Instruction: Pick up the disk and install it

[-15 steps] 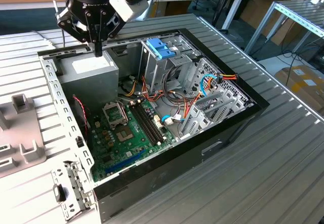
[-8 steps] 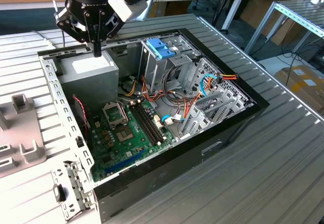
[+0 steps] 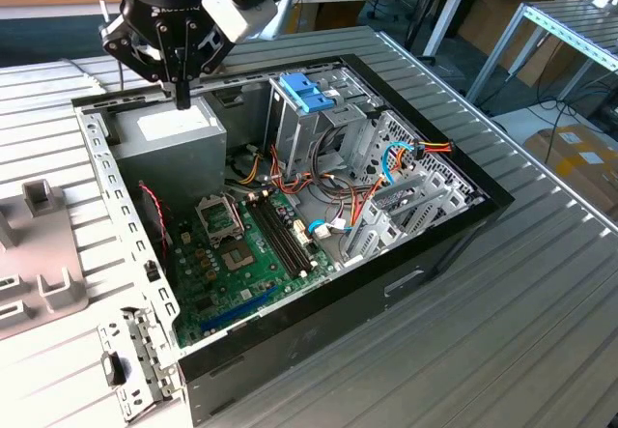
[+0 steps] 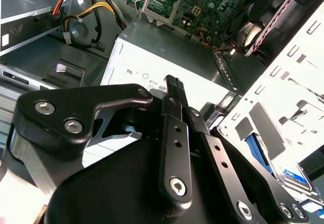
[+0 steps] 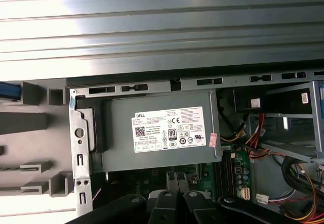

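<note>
One disk [image 4: 295, 177] lies flat in the white rack [image 4: 304, 67], just outside the computer case [image 3: 338, 327], its blue frame partly showing. The gripper [image 3: 182, 98] hangs above the power supply [image 3: 169, 130] inside the case, fingers closed together and holding nothing. Pick-up looks not yet begun. The next move, I judge, calls for reaching the rack and opening wide enough to span the disk.

Exterior view: high, angled down, taking in the whole open computer case [image 3: 319, 327].
First wrist view: close, straight down on the grey power supply [image 5: 162, 130].
Second wrist view: closer, looking past the gripper [image 4: 172, 82].
Shared: the power supply.
</note>
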Controlling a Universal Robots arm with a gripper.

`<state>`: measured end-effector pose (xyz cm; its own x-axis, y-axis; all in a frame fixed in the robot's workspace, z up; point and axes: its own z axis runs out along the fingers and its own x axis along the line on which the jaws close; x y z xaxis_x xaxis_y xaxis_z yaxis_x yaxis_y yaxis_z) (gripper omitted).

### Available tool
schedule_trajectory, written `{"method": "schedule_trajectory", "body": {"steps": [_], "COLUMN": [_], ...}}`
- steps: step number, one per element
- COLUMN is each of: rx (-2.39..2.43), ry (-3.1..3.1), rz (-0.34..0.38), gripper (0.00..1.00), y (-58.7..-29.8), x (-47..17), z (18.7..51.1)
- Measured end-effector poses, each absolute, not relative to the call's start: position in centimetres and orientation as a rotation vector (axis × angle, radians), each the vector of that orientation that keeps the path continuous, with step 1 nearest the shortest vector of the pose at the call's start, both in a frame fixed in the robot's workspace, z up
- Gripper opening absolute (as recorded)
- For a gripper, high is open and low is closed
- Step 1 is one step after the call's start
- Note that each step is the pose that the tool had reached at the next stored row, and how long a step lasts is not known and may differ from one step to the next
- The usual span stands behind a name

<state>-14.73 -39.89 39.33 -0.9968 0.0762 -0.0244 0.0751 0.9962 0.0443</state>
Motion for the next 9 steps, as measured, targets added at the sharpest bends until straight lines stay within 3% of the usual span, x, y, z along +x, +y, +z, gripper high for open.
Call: {"method": "schedule_trajectory", "body": {"steps": [9], "rx": [0.118], "ry": [3.113], "rz": [0.068], "gripper": [0.11], "y": [-39.89], "x": [-15.07], "z": [39.33]}}
